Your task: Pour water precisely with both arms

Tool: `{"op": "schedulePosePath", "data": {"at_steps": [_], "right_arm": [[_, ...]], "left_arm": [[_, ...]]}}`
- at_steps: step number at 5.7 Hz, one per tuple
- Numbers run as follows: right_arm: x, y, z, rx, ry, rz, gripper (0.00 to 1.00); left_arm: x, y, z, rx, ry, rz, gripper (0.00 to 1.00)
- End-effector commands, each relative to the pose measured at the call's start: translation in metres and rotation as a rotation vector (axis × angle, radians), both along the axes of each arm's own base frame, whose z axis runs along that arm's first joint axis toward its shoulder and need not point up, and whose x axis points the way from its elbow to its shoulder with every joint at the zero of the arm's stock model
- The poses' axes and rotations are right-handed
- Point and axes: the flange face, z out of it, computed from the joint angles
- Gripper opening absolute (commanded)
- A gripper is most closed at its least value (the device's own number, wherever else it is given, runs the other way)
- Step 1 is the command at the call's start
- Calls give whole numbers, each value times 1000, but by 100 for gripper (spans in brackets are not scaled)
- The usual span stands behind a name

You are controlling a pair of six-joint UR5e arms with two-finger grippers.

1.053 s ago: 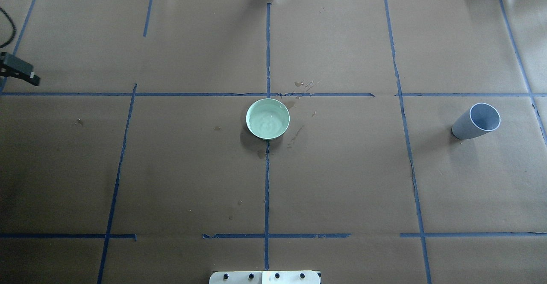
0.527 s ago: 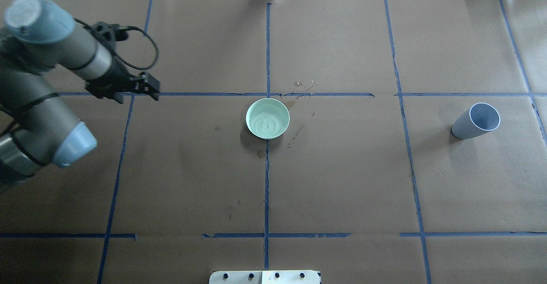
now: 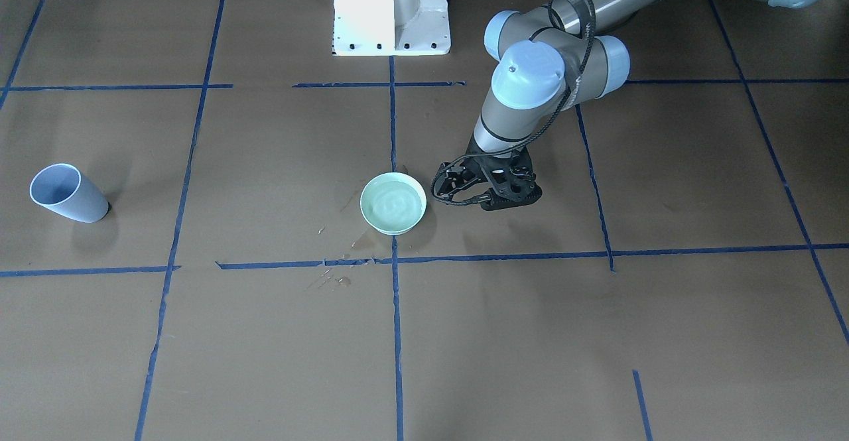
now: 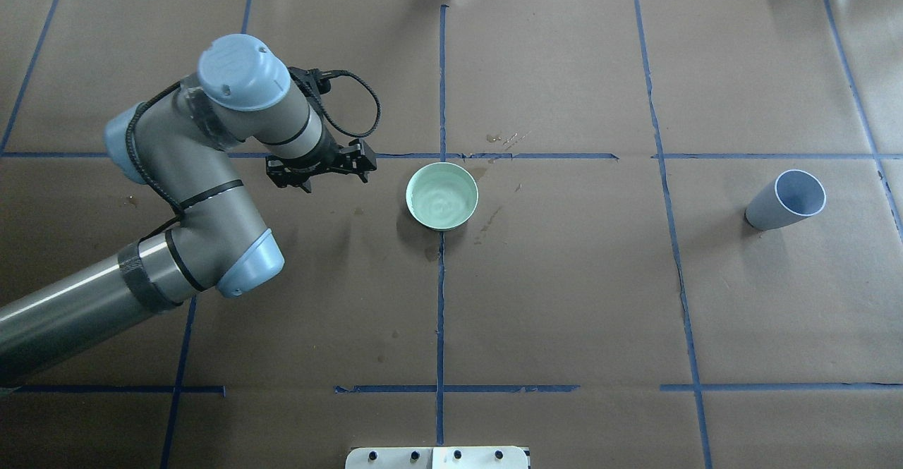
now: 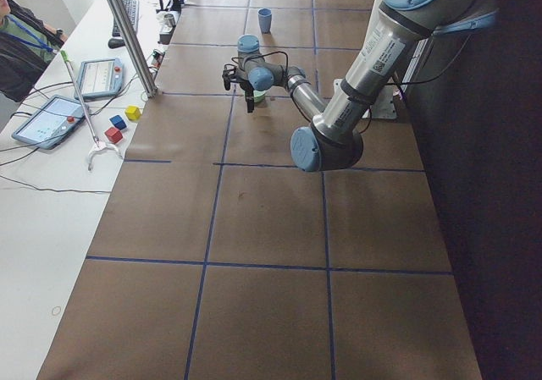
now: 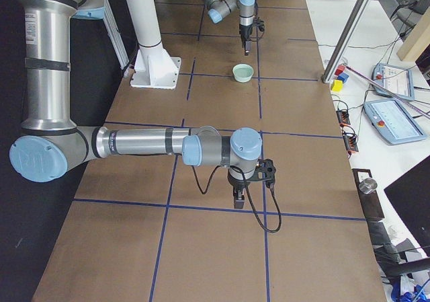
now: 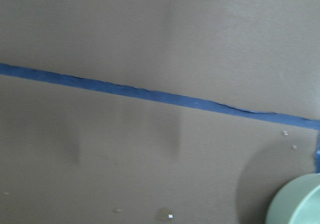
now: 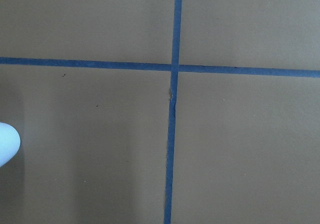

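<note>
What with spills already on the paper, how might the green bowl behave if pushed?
The green bowl holds water, so a push would probably slosh it over the low rim. Wide and squat, it seems unlikely to tip. Its glossy wall looks slippery.

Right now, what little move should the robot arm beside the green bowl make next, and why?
Probably ease the left gripper sideways to the near rim of the round pale green bowl. That bowl holds the water, and the gripper hovers beside it, not touching, with nothing in it. The grey-blue cup stands far off on the other side.
</note>
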Motion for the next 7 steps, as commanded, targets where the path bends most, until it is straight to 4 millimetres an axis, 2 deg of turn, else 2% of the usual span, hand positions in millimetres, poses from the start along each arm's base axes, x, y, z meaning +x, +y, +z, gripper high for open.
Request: {"op": "schedulePosePath", "data": {"at_steps": [1,3,4,5,6,7], "right_arm": [[0,0,0,-1,0,0,100],[0,1,1,-2,0,0,100],[0,1,1,-2,2,0,100],[0,3,3,-4,0,-1,100],[0,3,3,-4,2,-1,100],[0,3,3,-4,2,-1,100]], "left_arm": [[42,1,-19,-29,-23,-45,100],[54,13,-21,-52,-18,-44,99],[57,17,-20,-54,-20,-39,78],[60,19,-21,-50,-12,-35,49],[61,21,-23,-45,-1,-33,35],[64,25,-25,-37,11,-26,35]]}}
